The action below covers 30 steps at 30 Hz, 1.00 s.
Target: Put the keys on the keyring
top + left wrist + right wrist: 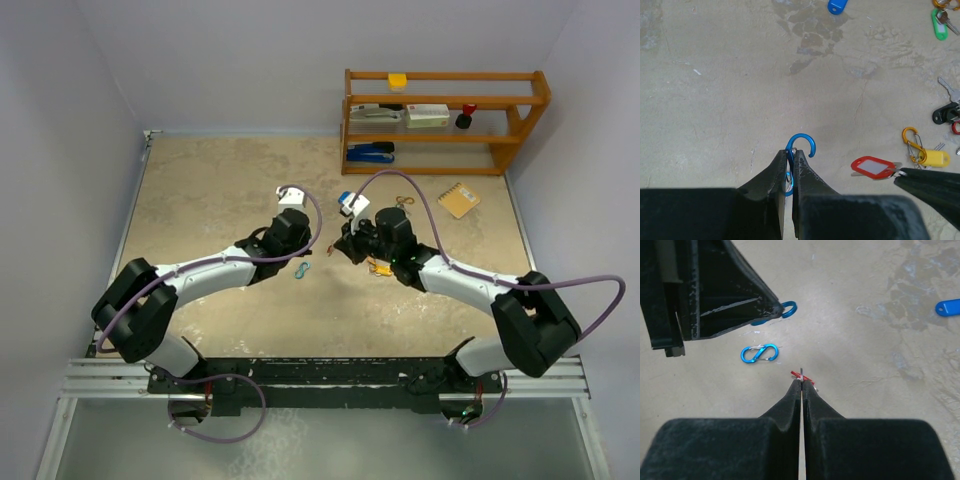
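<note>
Firmly, right claw (801, 381) pinches the red-tagged key (872, 166) at its tips — left claw (792, 152) clamps blue clip (802, 136).

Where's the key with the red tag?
The red-tagged key shows lower right in the left wrist view, pinched by the right gripper, just left of the yellow-tagged key.

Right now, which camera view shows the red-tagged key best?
Left wrist: the red-tagged key shows its whole tag face. Right wrist shows only a red sliver at the right claw. Top view: too small to tell.
</note>
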Motion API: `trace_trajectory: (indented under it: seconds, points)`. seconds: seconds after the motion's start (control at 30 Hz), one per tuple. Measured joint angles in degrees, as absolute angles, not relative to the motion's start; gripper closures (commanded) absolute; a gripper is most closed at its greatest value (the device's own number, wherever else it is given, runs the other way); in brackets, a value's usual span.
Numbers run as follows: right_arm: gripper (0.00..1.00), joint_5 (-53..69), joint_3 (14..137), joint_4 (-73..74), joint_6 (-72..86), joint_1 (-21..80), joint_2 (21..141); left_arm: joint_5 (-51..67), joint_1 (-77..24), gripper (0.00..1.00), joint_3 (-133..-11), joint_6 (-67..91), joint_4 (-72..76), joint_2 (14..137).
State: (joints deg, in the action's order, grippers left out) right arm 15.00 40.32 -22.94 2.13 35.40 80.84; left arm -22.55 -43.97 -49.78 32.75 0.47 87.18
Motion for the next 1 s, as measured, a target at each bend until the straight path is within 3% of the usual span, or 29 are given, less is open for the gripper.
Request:
trace_trajectory:
  seconds: [1.0]
  points:
    - [1.00, 15.2, 41.6, -21.2, -0.3, 38.8, 83.3, -14.2, -46.1, 1.00, -50.4, 29.7, 2.5, 87.2]
